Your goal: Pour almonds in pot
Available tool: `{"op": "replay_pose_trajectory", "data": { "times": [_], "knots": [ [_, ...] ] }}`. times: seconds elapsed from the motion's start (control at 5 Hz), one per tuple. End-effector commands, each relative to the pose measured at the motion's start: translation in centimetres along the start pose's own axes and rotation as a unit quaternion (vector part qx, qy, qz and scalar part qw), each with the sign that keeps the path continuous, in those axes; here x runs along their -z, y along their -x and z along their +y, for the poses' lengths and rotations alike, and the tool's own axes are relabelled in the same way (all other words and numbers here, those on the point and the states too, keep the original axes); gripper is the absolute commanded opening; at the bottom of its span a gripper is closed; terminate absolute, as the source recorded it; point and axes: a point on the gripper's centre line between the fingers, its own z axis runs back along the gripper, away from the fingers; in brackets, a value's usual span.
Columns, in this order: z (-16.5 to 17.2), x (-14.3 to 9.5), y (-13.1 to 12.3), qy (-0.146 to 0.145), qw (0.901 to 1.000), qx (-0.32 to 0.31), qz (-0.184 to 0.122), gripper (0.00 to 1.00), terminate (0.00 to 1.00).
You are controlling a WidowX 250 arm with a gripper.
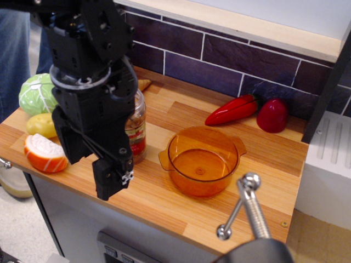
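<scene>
1. wooden countertop (263, 159) runs along a dark purple tile backsplash (219, 60) with a pale ledge on top; white cabinet side at the right edge, someone in jeans (13, 49) at far left.
2. black robot arm (88, 60) fills the upper left, reaching down over the left part of the counter and hiding part of the jar behind it.
3. gripper (112, 178) hangs at the arm's lower end, near the counter's front edge, just left of and in front of the jar. two dark finger blocks show from this angle; cannot tell if the jaws are wide or narrow, and can't confirm any contact with the jar.
4. pot (202, 160): translucent orange, two small side handles, upright mid-counter, just right of the jar but apart from it. nothing visible inside.
5. metal faucet-like lever (247, 205) with ball ends sticks up in the foreground, lower right, in front of the pot.
6. red pepper (233, 109) lies near the backsplash behind the pot; a rounder red pepper (272, 115) sits just to its right.
7. green cabbage (37, 93) at the counter's far left; yellow toy vegetable (41, 125) in front of it; orange-and-white slice (45, 153) nearer the front edge.
8. spice jar (136, 129): clear, red-and-white label, upright, left of the pot. almonds (137, 109) show as brown fill above the label, all inside the jar.
</scene>
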Motion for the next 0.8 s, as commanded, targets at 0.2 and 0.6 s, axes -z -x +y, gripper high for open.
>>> {"op": "replay_pose_trajectory", "data": {
  "times": [0.2, 0.6],
  "knots": [
    [2.1, -2.3, -0.4, 0.116, 0.9893, -0.086, -0.017, 1.00, 0.00],
    [7.3, -4.2, -1.1, 0.259, 0.9164, -0.304, -0.033, 1.00, 0.00]
  ]
}}
